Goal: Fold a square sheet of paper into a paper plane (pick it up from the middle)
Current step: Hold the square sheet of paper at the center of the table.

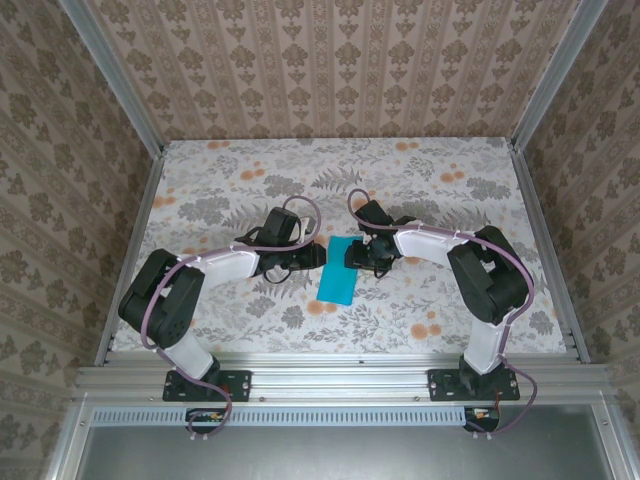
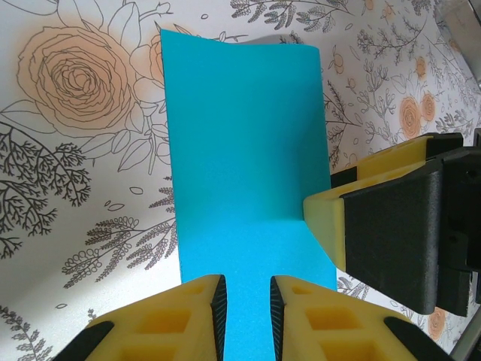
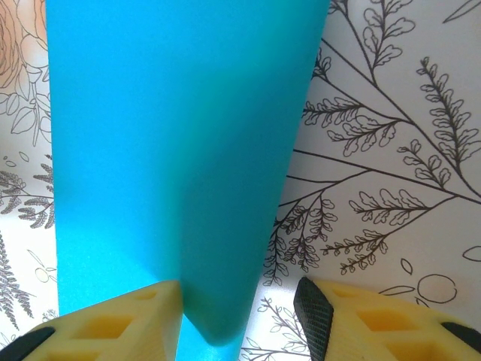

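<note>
The square sheet of paper [image 1: 337, 275] is teal and lies on the table as a long narrow rectangle between my two grippers. My left gripper [image 1: 318, 256] reaches over its left edge. In the left wrist view the paper [image 2: 240, 135] lies flat under my left gripper [image 2: 246, 289], whose jaws stand a little apart with nothing between them. A yellow and black finger [image 2: 391, 226] of the right gripper rests at the paper's right edge. My right gripper [image 3: 240, 301] is open. A raised flap of the paper [image 3: 225, 188] stands between its jaws, against the left finger.
The table [image 1: 450, 190] has a floral cloth. Patterned walls with aluminium posts close it in on three sides. A metal rail [image 1: 340, 378] runs along the near edge, where both arm bases are bolted.
</note>
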{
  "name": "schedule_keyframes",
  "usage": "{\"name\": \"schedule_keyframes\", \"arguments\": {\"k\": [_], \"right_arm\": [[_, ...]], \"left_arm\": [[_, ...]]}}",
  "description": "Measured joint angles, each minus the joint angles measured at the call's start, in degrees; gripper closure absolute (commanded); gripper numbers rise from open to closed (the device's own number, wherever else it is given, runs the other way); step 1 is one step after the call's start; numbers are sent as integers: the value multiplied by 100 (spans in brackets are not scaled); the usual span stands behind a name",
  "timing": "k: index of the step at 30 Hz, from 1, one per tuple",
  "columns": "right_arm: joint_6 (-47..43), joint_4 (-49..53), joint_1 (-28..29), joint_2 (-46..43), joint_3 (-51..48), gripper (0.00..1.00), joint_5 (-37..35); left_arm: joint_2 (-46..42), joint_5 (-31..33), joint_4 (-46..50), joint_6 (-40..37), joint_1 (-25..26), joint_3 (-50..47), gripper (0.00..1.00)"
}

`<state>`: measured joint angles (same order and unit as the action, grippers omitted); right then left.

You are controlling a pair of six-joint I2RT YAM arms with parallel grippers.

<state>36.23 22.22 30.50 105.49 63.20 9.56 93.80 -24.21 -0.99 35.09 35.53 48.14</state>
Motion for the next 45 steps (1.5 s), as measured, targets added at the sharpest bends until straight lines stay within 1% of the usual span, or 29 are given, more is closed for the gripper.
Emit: {"name": "schedule_keyframes", "arguments": {"k": [22,34,45], "right_arm": [[0,76,7,39,72,49,0],[-2,79,7,39,72,50,-9],[-2,79,7,42,72,50,-15]], "left_arm": [[44,-7,22,0,4,24,75],[435,-68,-28,2,131,195,76],[549,-70,-79,4,190,232,76]]}}
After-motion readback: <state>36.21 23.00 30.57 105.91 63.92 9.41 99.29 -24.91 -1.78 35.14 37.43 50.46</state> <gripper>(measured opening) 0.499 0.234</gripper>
